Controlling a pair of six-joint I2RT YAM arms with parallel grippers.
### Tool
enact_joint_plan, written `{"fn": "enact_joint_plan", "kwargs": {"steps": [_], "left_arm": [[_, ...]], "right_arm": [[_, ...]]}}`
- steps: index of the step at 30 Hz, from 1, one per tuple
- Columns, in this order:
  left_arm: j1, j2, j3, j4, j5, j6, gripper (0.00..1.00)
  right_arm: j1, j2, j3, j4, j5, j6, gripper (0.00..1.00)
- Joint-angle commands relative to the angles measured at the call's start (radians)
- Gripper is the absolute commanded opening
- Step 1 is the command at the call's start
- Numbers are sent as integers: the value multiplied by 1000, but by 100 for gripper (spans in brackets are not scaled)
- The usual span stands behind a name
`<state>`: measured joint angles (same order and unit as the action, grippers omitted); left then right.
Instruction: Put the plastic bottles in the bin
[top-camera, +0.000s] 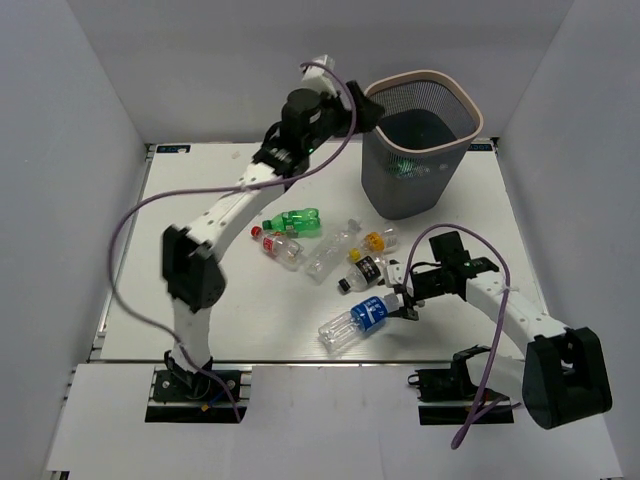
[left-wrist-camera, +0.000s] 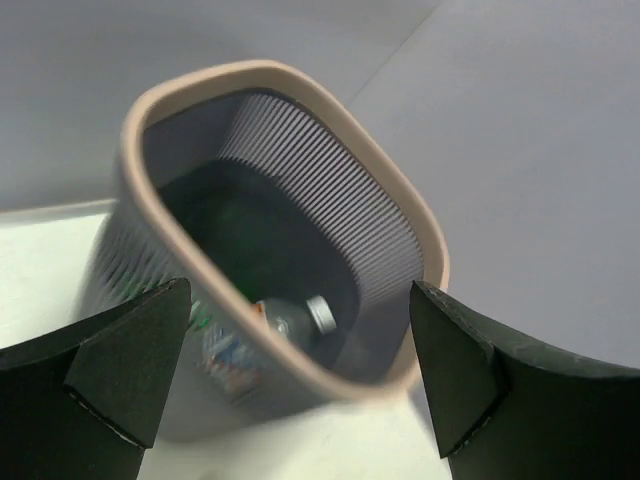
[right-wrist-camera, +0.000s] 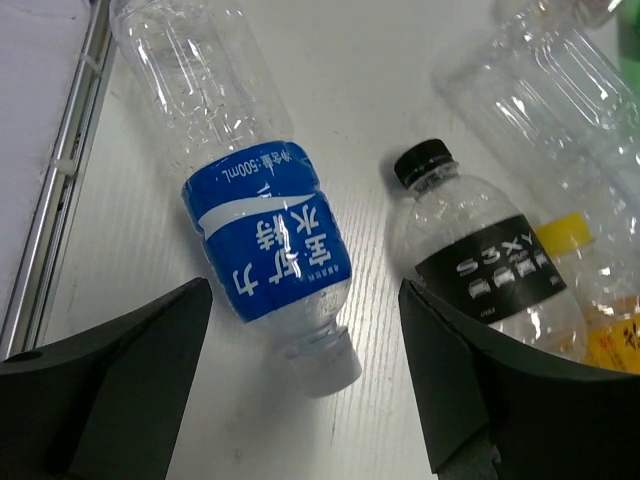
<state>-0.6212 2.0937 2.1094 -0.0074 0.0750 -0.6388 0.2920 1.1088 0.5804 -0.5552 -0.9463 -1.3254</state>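
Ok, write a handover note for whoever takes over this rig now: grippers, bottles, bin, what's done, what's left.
Left gripper: open, empty, just left of the tall dark grey mesh bin at the far right of the table.
Right gripper: open, empty, over the cap end of the clear blue-labelled plastic bottle lying near the front edge.
Done: a clear bottle with a pale cap lies in the bin; a green shape shows through the mesh.
Left: six on the table: that blue-labelled one, black-labelled bottle, yellow-capped bottle, plain clear bottle, red-capped bottle, green bottle.
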Motion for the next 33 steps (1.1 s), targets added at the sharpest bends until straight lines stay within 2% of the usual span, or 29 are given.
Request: {"fn": "enact_joint_plan", "kwargs": {"steps": [1, 2, 5, 7, 9, 10, 15, 21, 24, 25, 29, 30, 33], "left_arm": [[-8, -331, -238, -181, -87, 212, 100], [-8, -460, -309, -244, -107, 253, 100], [-8, -678, -570, -386, -205, 263, 100], [3, -768, -748, -445, -256, 234, 100], [3, -845, -848, -515, -279, 155, 100], [3, -906, -927, -532, -294, 122, 100], [3, -1011, -1126, -600, -331, -168, 100], [3, -1021, -1223, -556, -322, -303, 100], [3, -1002, -1241, -531, -331, -334, 100], [3, -1002, -1256, -520, -331, -350, 100], [3, -983, -1293, -473, -331, -426, 100], [3, -983, -1293, -473, -331, -439, 100], [3, -954, -1293, -462, -356, -487, 100]], "right_arm": [[33, 45, 64, -12, -16, -84, 81], [59, 66, 65, -9, 0, -103, 81], [102, 114, 79, -6, 46, -132, 83], [128, 138, 91, -2, 76, -144, 83], [147, 187, 114, -24, 104, -216, 83], [157, 213, 127, -88, 112, -239, 83], [200, 307, 153, -161, 181, -302, 83], [234, 352, 147, -121, 227, -267, 80], [249, 350, 139, -109, 239, -250, 74], [253, 350, 139, -112, 238, -241, 72], [259, 324, 167, -143, 215, -219, 37], [259, 312, 206, -197, 204, -218, 26], [254, 254, 303, -324, 162, -213, 12]]}}
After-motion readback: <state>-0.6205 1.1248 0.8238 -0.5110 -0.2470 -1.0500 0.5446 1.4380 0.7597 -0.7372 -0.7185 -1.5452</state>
